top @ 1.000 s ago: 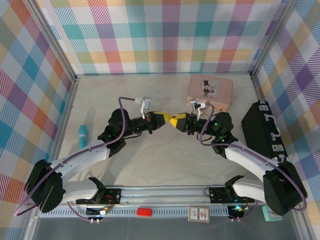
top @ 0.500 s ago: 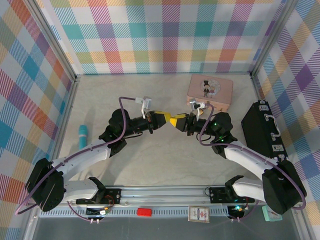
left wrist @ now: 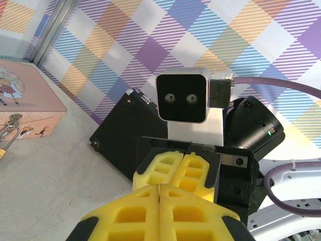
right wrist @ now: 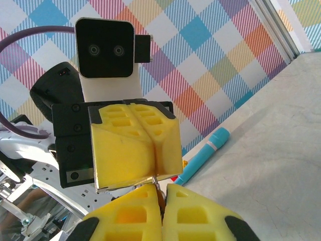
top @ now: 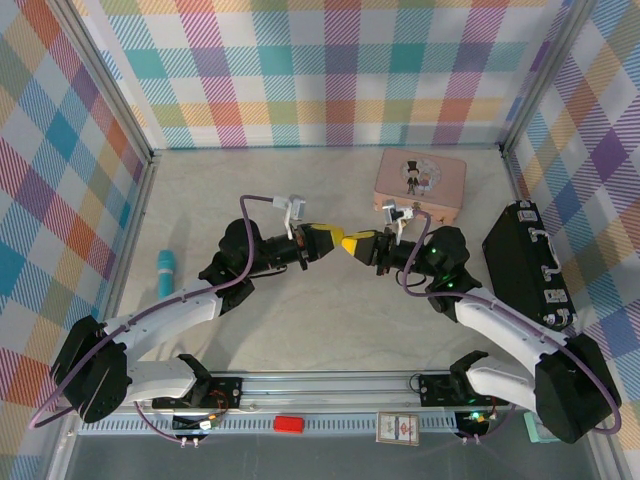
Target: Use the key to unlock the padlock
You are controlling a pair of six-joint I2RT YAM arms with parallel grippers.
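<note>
The left claw (top: 329,238) and the right claw (top: 353,243) meet tip to tip above the middle of the tabletop (top: 300,320), a little in front of the pink tin (top: 421,181); both arms reach inward from their bases, so the yellow fingers point at each other. In the right wrist view the fingers of the left claw are pressed flat together, and from their seam comes out a thin sliver of grey metal, the key (right wrist: 156,179); its lower end goes into the seam of the right claw, whose fingers are nearly shut with a narrow gap. So each claw pinches one end of the key, and the key is in the air, not on the tabletop.

The padlock (left wrist: 3,148) hangs at the front wall of the pink tin, seen at the left edge of the left wrist view; its silver shackle goes up to the tin's clasp, and the brass body is cut by the frame. A black hard case (top: 522,265) lies to the right of the tin; a teal marker pen (top: 164,272) lies well apart on the left side.
</note>
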